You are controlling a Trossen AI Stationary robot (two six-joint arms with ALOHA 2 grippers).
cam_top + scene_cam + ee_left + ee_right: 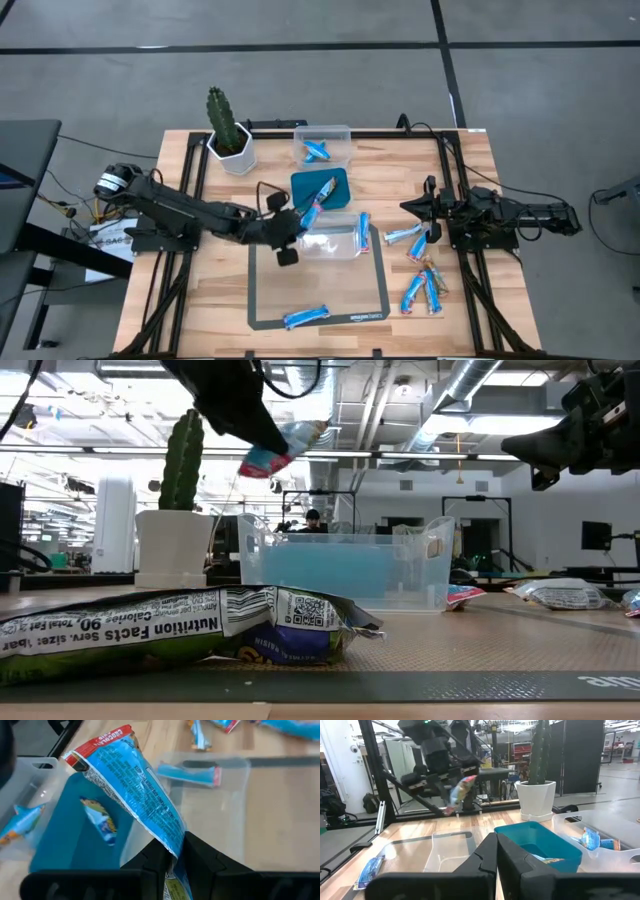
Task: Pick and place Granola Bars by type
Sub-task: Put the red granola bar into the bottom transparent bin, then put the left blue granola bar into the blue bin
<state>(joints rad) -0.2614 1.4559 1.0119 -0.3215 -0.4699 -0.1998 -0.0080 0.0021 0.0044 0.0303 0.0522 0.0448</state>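
Holding blue bar (314, 208) | left fingers (200, 862) | long axis diagonal, toward teal container (306, 184)

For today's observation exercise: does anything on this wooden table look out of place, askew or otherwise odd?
One blue wrapped granola bar lies alone at the near edge of the grey-outlined mat, far from the loose cluster of bars on the right. Otherwise nothing stands out: the left gripper holds a blue bar near the teal container.
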